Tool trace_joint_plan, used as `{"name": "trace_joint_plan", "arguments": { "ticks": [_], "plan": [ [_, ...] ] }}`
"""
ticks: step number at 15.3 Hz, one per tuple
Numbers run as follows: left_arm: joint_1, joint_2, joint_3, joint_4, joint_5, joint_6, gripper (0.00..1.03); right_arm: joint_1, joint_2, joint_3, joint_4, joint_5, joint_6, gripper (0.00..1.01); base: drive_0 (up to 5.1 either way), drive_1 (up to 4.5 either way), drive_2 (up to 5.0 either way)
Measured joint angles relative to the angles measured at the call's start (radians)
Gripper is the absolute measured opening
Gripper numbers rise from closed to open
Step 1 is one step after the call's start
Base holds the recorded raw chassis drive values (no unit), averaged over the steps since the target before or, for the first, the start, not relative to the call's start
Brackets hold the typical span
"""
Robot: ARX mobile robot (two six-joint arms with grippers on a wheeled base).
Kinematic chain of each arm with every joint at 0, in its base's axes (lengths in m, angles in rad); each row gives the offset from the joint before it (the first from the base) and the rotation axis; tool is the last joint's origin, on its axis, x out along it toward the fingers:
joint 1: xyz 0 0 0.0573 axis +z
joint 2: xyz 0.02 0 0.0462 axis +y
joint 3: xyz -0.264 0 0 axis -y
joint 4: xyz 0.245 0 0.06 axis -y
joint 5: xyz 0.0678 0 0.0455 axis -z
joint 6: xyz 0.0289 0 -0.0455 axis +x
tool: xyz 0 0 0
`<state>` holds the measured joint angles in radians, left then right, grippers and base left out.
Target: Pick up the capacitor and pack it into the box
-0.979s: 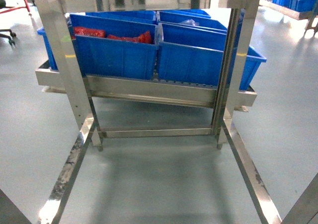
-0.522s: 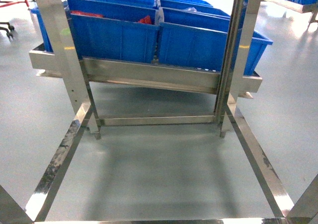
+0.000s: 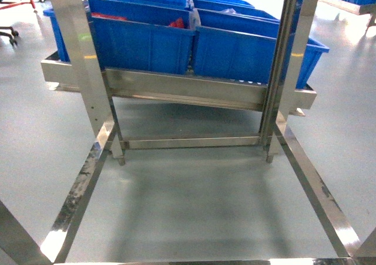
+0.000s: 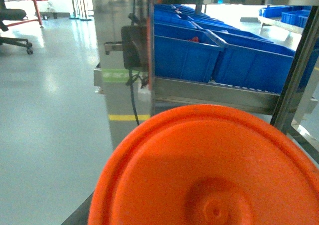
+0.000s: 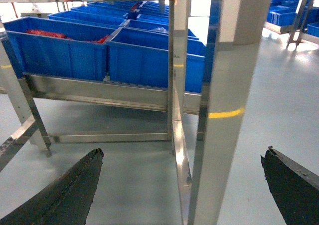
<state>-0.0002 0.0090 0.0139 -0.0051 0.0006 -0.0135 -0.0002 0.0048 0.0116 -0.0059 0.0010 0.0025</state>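
The box shows in no view. My right gripper (image 5: 184,150) is open: its two black fingers (image 5: 75,185) stand far apart at the lower corners of the right wrist view, holding nothing, with a steel post (image 5: 224,110) between and beyond them. In the left wrist view the capacitor, a large round orange disc (image 4: 209,170) with a raised centre, fills the lower part and hides where the left jaws would be. The head view shows no gripper.
A steel rack (image 3: 182,89) carries large blue bins (image 3: 141,44) side by side; red items (image 3: 176,23) lie in the left one. Upright posts (image 3: 88,71) and floor rails (image 3: 320,191) frame the grey floor. An office chair (image 4: 15,15) stands far left.
The head view has shifted: the rack and bins sit higher in the frame than a second ago, more of the floor rails shows, and the rack has slid slightly right.
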Motion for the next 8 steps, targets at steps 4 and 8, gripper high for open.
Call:
{"name": "trace_joint_plan", "arguments": {
  "ticks": [4,8],
  "plan": [
    [0.0,0.0,0.0,-0.002,0.0,0.0,0.44,0.0,0.0,0.0,0.001,0.0,0.0,0.98,0.0,0.0,0.0],
    [0.0,0.0,0.0,0.001,0.0,0.0,0.44,0.0,0.0,0.0,0.005,-0.001,0.0,0.98,-1.2,0.6,0.6]
  ]
}}
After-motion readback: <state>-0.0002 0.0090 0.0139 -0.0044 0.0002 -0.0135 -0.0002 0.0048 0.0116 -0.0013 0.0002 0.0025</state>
